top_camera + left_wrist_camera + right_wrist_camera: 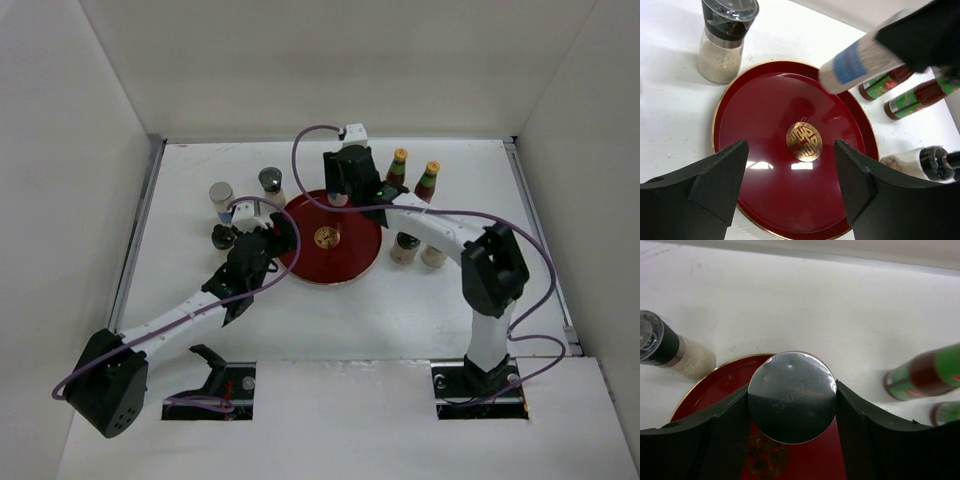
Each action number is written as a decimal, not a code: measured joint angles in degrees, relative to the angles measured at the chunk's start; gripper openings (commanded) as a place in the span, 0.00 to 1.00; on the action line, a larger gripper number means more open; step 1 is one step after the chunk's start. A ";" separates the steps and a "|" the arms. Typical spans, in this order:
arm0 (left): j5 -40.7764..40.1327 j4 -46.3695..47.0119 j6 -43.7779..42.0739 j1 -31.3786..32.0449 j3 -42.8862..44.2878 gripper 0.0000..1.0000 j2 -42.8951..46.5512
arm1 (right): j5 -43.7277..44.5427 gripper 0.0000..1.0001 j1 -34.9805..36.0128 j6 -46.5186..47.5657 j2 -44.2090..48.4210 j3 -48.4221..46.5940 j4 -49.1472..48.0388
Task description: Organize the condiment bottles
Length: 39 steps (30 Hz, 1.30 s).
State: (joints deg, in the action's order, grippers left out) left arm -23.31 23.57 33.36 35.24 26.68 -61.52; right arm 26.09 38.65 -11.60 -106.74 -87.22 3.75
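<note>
The right end effector (345,178) pinches the white jar (791,397) by its sides over the far edge of the red tray (760,110), probably to place it there. The left end effector (790,167) is spread, empty, above the tray. The shaker (725,45) and sauce bottles (399,168) stand beside it on the tabletop (330,320).

A round red tray (345,258) — gold rim, gold centre emblem (804,142) — lies flat on the white desk (385,322), pale walls (330,60) around it.

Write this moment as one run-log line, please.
right gripper: shut on white jar, over red tray, far side | left gripper: open, empty, by tray's left rim
</note>
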 measured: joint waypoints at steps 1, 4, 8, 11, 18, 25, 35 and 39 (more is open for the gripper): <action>0.00 0.09 0.07 -0.31 -0.09 0.67 0.20 | -0.48 0.55 0.17 0.00 -2.01 -1.07 -0.20; -0.02 0.24 0.17 -0.85 -0.17 0.67 0.42 | -1.55 0.55 0.50 -0.09 -6.45 -2.64 -0.35; -0.02 0.24 0.33 -1.33 -0.35 0.67 0.48 | -1.92 0.61 0.44 -0.35 -8.37 -3.41 -1.51; -0.04 0.24 0.33 -1.49 -0.35 0.68 0.46 | -1.97 0.87 0.37 -0.70 -8.37 -3.39 -1.70; -1.05 -1.38 0.20 -2.36 0.26 0.71 -0.26 | -2.43 1.00 0.37 -1.53 -6.03 -1.25 -4.74; -4.74 -8.96 -1.14 -3.50 12.33 0.79 -8.48 | -2.64 1.00 0.39 -4.13 12.09 12.28 -7.98; -5.99 -16.57 -3.39 -10.32 33.11 0.82 -28.94 | -3.87 0.56 2.89 -10.25 26.99 33.31 -15.98; -5.92 -20.00 -4.20 -11.34 37.46 0.83 -34.58 | -5.35 0.95 3.74 -11.43 28.65 37.33 -16.41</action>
State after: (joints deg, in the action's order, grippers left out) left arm -29.23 3.57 29.17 23.90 64.14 -96.09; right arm 20.73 42.39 -23.03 -78.08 -49.89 -12.67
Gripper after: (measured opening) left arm 0.830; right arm 0.860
